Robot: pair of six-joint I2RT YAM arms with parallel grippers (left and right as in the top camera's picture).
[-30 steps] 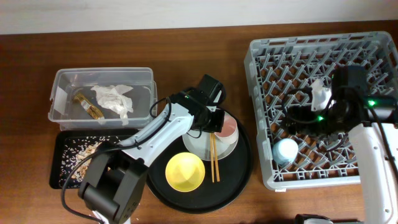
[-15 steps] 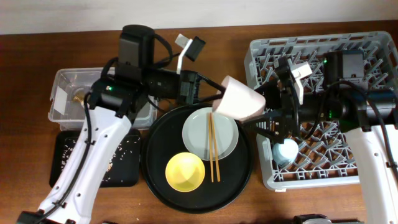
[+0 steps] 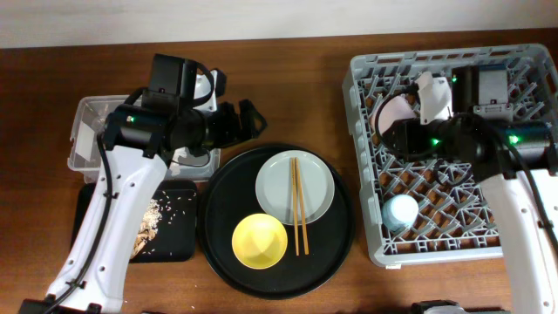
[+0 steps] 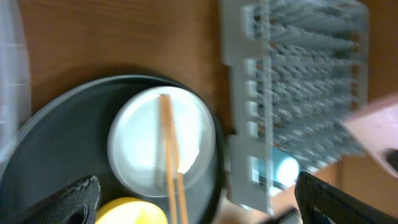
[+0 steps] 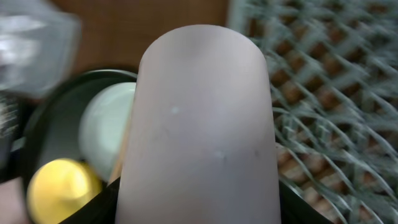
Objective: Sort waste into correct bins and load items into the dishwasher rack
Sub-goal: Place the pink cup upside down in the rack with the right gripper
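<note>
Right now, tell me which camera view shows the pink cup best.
The right wrist view: the pink cup fills the frame, close up. Overhead shows only part of the cup, above the dishwasher rack. The left wrist view catches just a blurred pink corner.

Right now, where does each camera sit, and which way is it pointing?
Overhead: above the table, looking straight down; left arm and right arm show.
Left wrist: on the left arm, facing the white plate and chopsticks; open left pincer frames it.
Right wrist: facing the pink cup in the right pincer.
Shared: all see the white plate.
</note>
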